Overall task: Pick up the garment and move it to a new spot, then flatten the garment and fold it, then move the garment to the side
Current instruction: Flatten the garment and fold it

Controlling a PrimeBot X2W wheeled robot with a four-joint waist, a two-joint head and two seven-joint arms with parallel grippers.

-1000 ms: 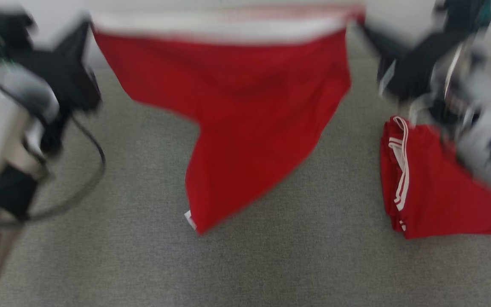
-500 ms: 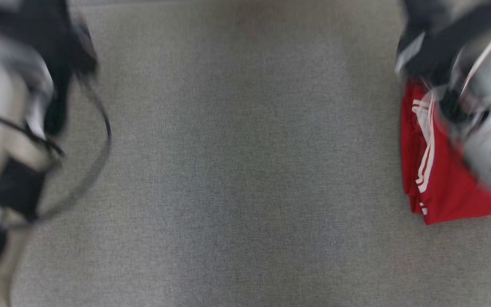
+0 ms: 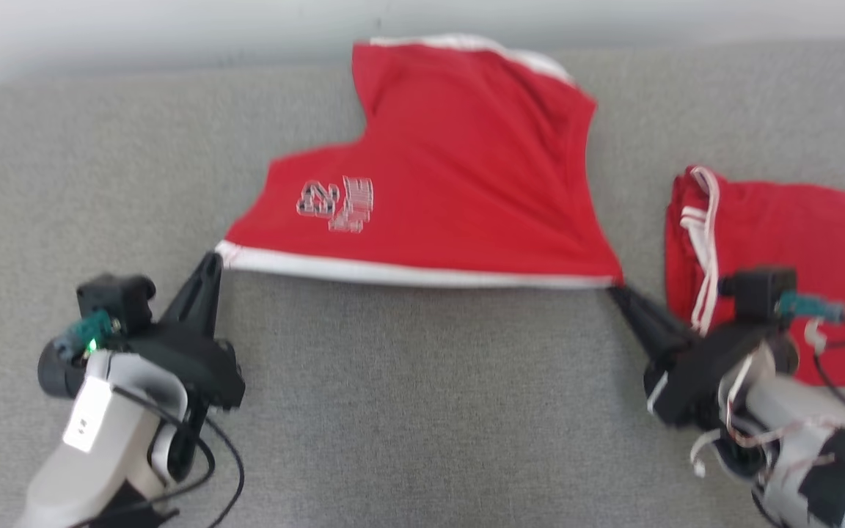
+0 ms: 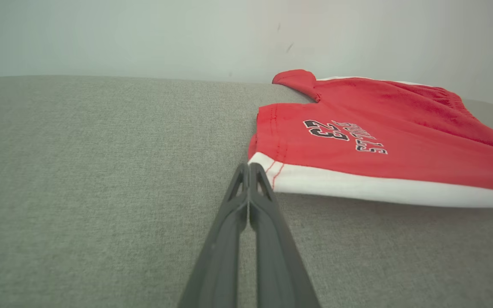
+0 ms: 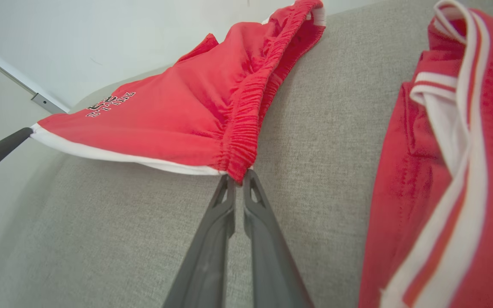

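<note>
The garment is a pair of red shorts with a white hem and a printed number. It lies spread on the grey cloth surface, its near hem pulled straight between my two grippers. At the hem's left corner my left gripper is shut on the cloth; the left wrist view has its tips pinched at the white corner of the garment. The right gripper is shut on the right corner, and the right wrist view shows its tips at the gathered waistband of the garment.
A second red garment with white stripes lies folded on the right, close beside my right arm, and its striped edge shows in the right wrist view. A pale wall runs along the surface's far edge.
The garment hung in the air between my raised grippers a second ago. Now it lies spread on the surface with both grippers low at its near corners. The head camera has also shifted.
</note>
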